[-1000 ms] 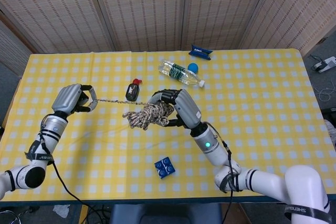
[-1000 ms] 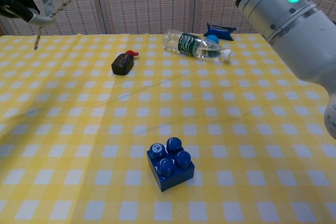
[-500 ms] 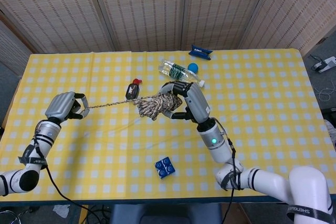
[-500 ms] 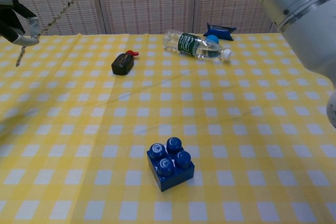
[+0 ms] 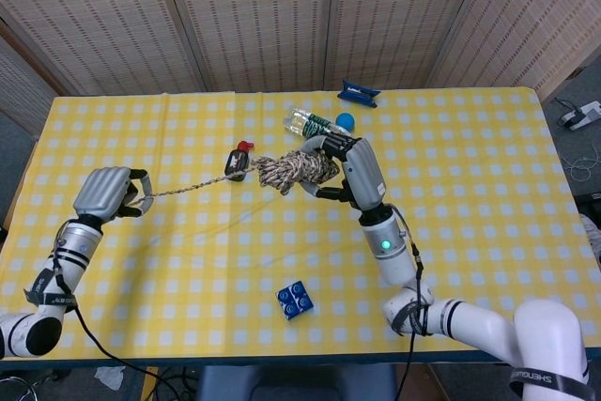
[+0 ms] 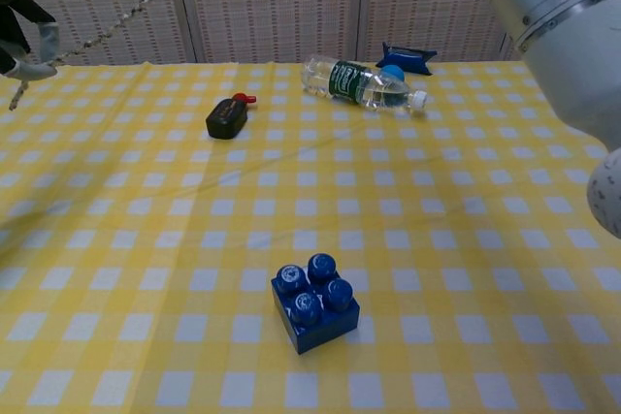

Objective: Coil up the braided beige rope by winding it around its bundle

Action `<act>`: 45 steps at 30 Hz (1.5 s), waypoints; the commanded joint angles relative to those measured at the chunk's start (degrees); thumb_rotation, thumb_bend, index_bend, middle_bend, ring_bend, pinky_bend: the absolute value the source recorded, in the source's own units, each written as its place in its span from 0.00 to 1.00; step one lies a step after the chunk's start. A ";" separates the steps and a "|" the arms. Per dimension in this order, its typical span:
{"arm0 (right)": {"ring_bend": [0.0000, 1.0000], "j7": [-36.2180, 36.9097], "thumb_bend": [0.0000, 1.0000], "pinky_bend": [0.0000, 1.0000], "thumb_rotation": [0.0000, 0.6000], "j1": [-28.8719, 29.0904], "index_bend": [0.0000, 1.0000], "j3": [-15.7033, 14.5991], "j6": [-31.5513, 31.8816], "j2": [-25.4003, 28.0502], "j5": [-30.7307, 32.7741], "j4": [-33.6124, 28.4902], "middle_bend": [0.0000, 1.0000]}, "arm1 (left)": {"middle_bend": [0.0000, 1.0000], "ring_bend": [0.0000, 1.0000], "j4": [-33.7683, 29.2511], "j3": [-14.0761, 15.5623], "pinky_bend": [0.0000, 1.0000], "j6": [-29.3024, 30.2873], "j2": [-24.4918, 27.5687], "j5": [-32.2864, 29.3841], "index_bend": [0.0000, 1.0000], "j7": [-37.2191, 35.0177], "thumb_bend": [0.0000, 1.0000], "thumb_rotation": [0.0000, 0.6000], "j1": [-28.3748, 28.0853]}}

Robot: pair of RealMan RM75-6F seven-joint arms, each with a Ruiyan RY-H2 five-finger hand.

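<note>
Only in the head view is the coiled bundle (image 5: 297, 170) of the braided beige rope (image 5: 192, 186) seen, gripped above the table by the right hand (image 5: 349, 169), whose fingers are curled around it. A taut strand is stretched from the bundle toward nine o'clock, where its end is held in the closed fingers of the left hand (image 5: 105, 192). In the chest view only the left hand's fingertips (image 6: 21, 46) at the left edge, the strand (image 6: 126, 24) rising toward one o'clock and the right forearm are caught.

The table is covered by a yellow checked cloth (image 5: 470, 166), backed by woven panels (image 5: 254, 16).

At twelve o'clock of the bundle a plastic bottle (image 6: 357, 82) is laid flat, partly hidden by the right hand in the head view. A small black object (image 6: 226, 118) lies just beside the strand, a dark blue packet (image 5: 359, 93) at the far edge, and a blue brick (image 6: 313, 302) at six o'clock.
</note>
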 commanded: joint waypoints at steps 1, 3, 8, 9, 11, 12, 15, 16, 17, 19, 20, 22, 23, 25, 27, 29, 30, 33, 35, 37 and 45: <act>0.59 -3.95 0.40 0.63 1.00 0.29 0.86 0.54 -2.11 -0.54 2.21 0.25 0.72 | 1.00 1.00 -2.08 0.08 1.00 5.42 0.71 5.71 0.78 1.72 0.39 1.00 1.72; 0.59 -5.68 0.41 0.63 1.00 0.53 0.86 0.47 -3.32 -0.62 2.98 0.14 0.72 | 1.00 1.00 -2.36 -0.05 1.00 8.42 0.58 9.16 0.78 1.99 0.39 1.00 2.41; 0.59 -9.73 0.41 0.63 1.00 1.01 0.86 0.00 -6.72 -1.21 5.19 -0.29 0.72 | 1.00 1.00 -3.58 -0.37 1.00 15.85 0.16 18.15 0.78 3.04 0.39 1.00 3.90; 0.59 -9.96 0.41 0.63 1.00 1.13 0.86 0.04 -6.98 -1.47 5.41 -0.21 0.72 | 1.00 1.00 -4.00 -0.47 1.00 16.73 0.17 19.65 0.78 2.86 0.39 1.00 3.99; 0.59 -10.60 0.41 0.63 1.00 1.50 0.86 0.05 -7.64 -2.09 5.74 0.09 0.72 | 1.00 1.00 -5.18 -0.72 1.00 18.14 0.37 22.59 0.78 2.37 0.39 1.00 4.05; 0.59 -10.96 0.41 0.63 1.00 1.71 0.86 0.08 -7.89 -2.37 5.86 0.28 0.72 | 1.00 1.00 -5.59 -0.97 1.00 18.84 0.36 23.84 0.78 2.14 0.39 1.00 4.00; 0.59 -12.45 0.41 0.63 1.00 2.42 0.86 0.27 -8.86 -3.23 6.39 0.95 0.72 | 1.00 1.00 -6.76 -1.89 1.00 20.98 0.12 27.59 0.78 1.41 0.39 1.00 3.70; 0.59 -12.87 0.41 0.63 1.00 2.70 0.86 0.40 -9.30 -3.53 6.68 1.12 0.72 | 1.00 1.00 -7.29 -2.38 1.00 21.81 -0.09 28.87 0.79 0.66 0.39 1.00 3.54; 0.59 -13.13 0.41 0.63 1.00 2.92 0.86 0.54 -9.64 -3.75 6.93 1.27 0.72 | 1.00 1.00 -7.74 -2.64 1.00 22.05 -0.13 29.66 0.79 0.02 0.39 1.00 3.36; 0.59 -13.60 0.41 0.63 1.00 3.21 0.86 0.72 -10.10 -4.00 7.25 1.54 0.72 | 1.00 1.00 -8.27 -2.88 1.00 22.14 -0.03 30.63 0.79 -0.86 0.39 1.00 3.11; 0.59 -14.18 0.41 0.63 1.00 3.49 0.86 0.90 -10.52 -4.27 7.60 1.80 0.72 | 1.00 1.00 -8.82 -3.21 1.00 22.28 -0.04 31.65 0.79 -1.71 0.39 1.00 2.78; 0.59 -15.06 0.41 0.63 1.00 4.30 0.86 1.46 -11.57 -5.03 8.47 2.43 0.72 | 1.00 1.00 -10.50 -3.80 1.00 22.08 -0.03 33.74 0.79 -2.88 0.39 1.00 1.76; 0.59 -15.40 0.41 0.63 1.00 4.59 0.86 1.65 -11.81 -5.31 8.67 2.79 0.72 | 1.00 1.00 -11.07 -3.99 1.00 21.82 -0.03 34.13 0.79 -3.19 0.39 1.00 1.44; 0.59 -15.74 0.41 0.63 1.00 5.09 0.86 2.01 -12.22 -5.87 9.07 3.48 0.72 | 1.00 1.00 -12.29 -4.33 1.00 20.98 0.04 34.48 0.79 -3.79 0.39 1.00 0.75; 0.59 -16.04 0.41 0.63 1.00 5.65 0.86 2.26 -12.91 -6.40 9.48 4.32 0.72 | 1.00 1.00 -13.47 -4.79 1.00 19.95 0.03 34.68 0.79 -4.38 0.39 1.00 -0.10; 0.59 -16.10 0.41 0.63 1.00 6.24 0.86 2.42 -13.84 -6.91 9.90 5.13 0.72 | 1.00 1.00 -14.46 -5.26 1.00 19.00 -0.24 34.64 0.79 -4.80 0.39 1.00 -0.93; 0.59 -16.05 0.41 0.63 1.00 6.48 0.86 2.46 -14.24 -7.09 10.03 5.41 0.72 | 1.00 1.00 -14.85 -5.52 1.00 18.58 -0.41 34.54 0.79 -4.94 0.39 1.00 -1.33; 0.59 -16.18 0.40 0.63 1.00 7.25 0.86 2.18 -15.33 -7.74 10.01 6.33 0.72 | 1.00 1.00 -15.62 -6.51 1.00 17.61 -1.63 34.30 0.79 -5.57 0.39 1.00 -2.77; 0.59 -15.93 0.39 0.63 1.00 7.66 0.87 1.61 -16.20 -8.03 9.66 6.64 0.72 | 1.00 1.00 -15.47 -7.46 1.00 17.21 -2.93 33.87 0.79 -5.70 0.39 1.00 -3.90; 0.59 -15.56 0.39 0.63 1.00 8.00 0.87 0.67 -17.21 -8.12 9.00 6.82 0.72 | 1.00 1.00 -14.96 -8.46 1.00 16.57 -4.26 32.83 0.79 -5.46 0.39 1.00 -5.08; 0.59 -12.43 0.38 0.63 1.00 8.78 0.87 -1.44 -18.93 -8.52 6.60 7.35 0.72 | 1.00 1.00 -13.48 -11.49 1.00 13.91 -7.94 27.05 0.79 -5.22 0.39 1.00 -8.57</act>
